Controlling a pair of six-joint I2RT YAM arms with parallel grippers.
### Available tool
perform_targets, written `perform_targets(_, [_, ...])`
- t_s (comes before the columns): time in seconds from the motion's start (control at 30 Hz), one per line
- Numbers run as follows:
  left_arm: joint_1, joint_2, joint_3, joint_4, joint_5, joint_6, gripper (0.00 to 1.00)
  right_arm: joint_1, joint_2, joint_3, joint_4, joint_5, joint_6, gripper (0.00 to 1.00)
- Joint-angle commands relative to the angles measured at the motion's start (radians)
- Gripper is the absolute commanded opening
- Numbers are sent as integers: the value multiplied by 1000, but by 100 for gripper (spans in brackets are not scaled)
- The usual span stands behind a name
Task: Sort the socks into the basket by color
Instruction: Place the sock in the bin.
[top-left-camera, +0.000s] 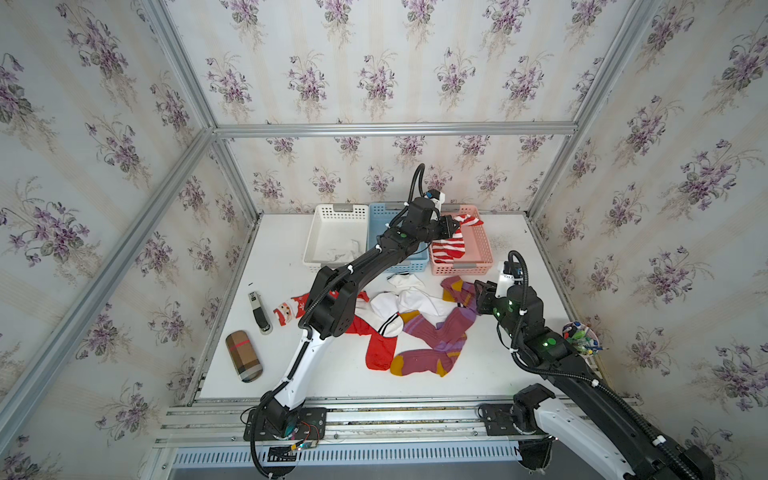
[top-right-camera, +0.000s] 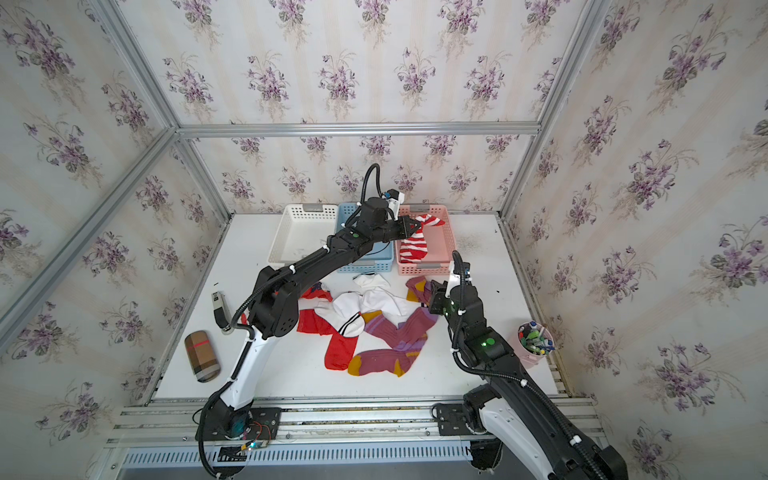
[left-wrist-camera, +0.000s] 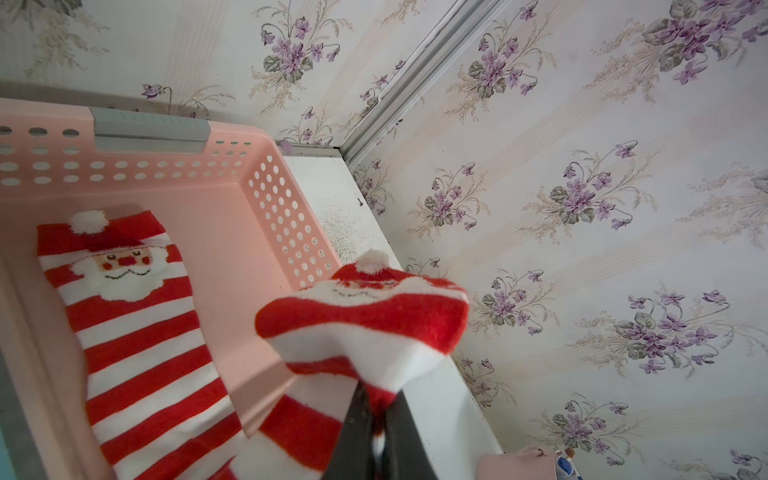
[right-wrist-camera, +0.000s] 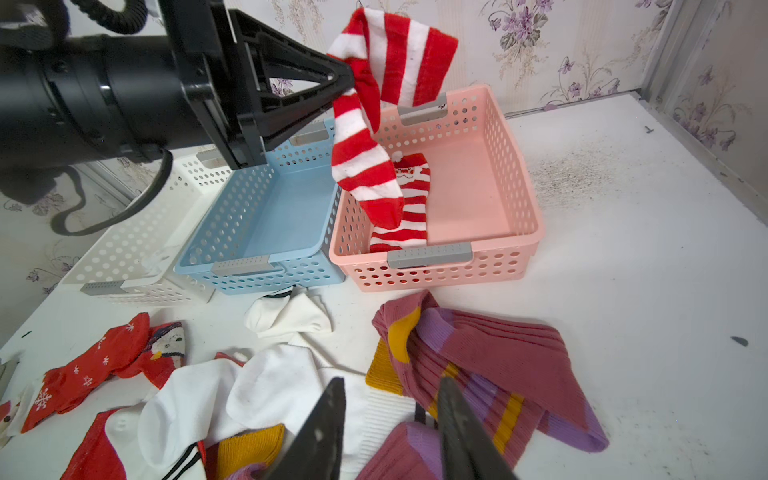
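My left gripper is shut on a red-white striped Santa sock, which hangs over the pink basket. A matching striped sock lies flat inside that basket. On the table in front of the baskets is a pile of socks: white ones, maroon-purple ones and red ones. My right gripper hovers open over the pile's right side with nothing between its fingers.
A blue basket and a white basket holding a white sock stand left of the pink one. A stapler and a plaid case lie at the table's left. A cup of pens stands at the right edge.
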Motion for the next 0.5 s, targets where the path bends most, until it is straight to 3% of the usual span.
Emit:
perform_targets(0.0, [2, 25, 21, 48, -36, 12, 11, -1, -3, -3, 13, 4, 7, 39])
perform_targets(0.27, [1, 60, 37, 65, -38, 27, 22, -1, 0, -4, 15, -2, 8, 38])
perform_targets(0.4, [1, 59, 42, 56, -30, 43, 44, -1, 2, -6, 18, -3, 8, 38])
perform_targets(0.47, [2, 51, 42, 41, -32, 52, 49, -1, 3, -6, 18, -5, 9, 38])
